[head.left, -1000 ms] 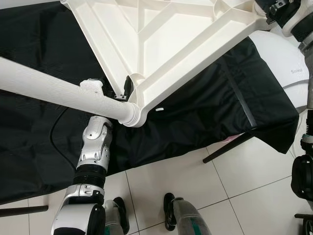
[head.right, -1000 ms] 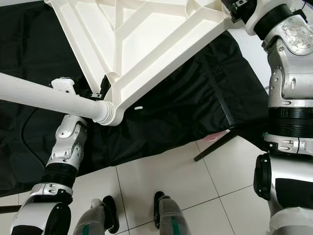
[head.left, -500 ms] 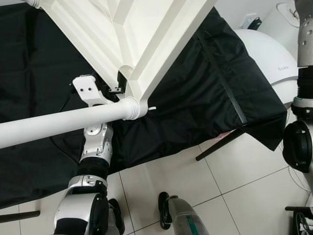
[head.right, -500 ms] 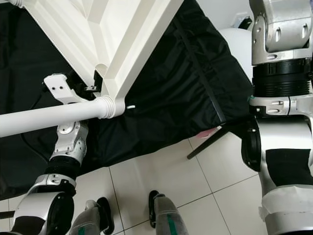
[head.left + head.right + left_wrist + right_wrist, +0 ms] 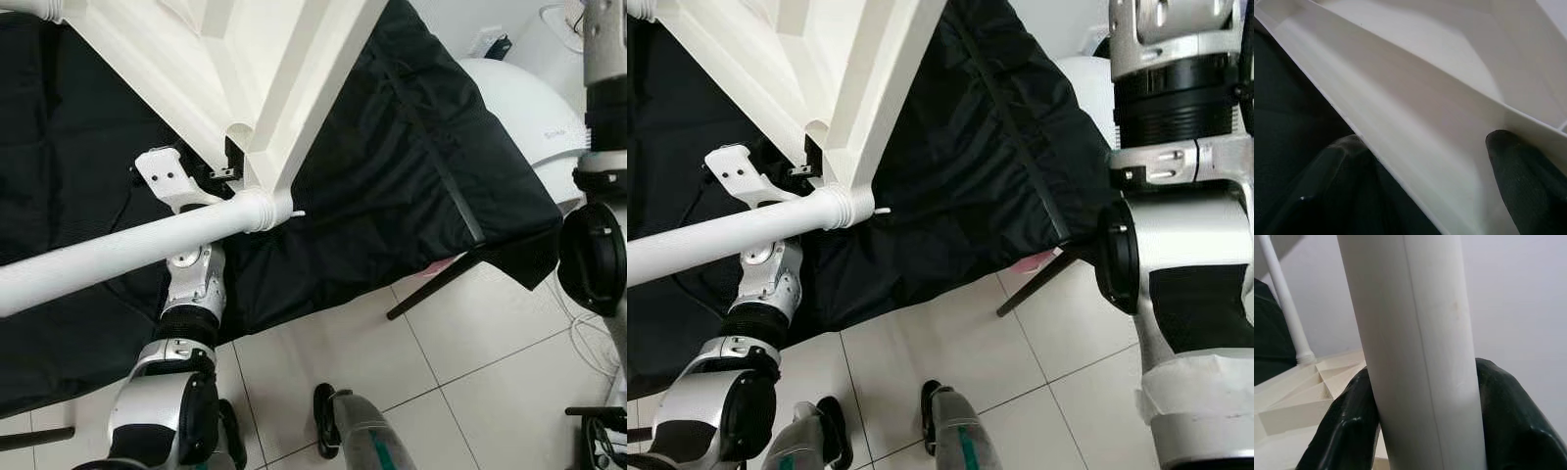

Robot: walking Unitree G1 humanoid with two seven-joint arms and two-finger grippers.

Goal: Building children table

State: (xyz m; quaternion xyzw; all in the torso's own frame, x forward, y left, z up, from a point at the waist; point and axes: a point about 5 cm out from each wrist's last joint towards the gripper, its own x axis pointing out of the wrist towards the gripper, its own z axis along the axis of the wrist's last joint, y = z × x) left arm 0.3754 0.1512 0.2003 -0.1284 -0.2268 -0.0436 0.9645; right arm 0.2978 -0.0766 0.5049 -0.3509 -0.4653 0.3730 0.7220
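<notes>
The tabletop (image 5: 245, 69) and its leg (image 5: 108, 257) run off the frame; the left hand (image 5: 227, 168) sits half hidden behind them.

Right gripper (image 5: 1422, 431) jaws clamp white table leg (image 5: 1410, 347).

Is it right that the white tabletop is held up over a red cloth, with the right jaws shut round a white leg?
Not quite: the cloth is black, not red, as the left eye view shows. The tabletop is held up over it, and the right gripper is shut round a white leg.
</notes>
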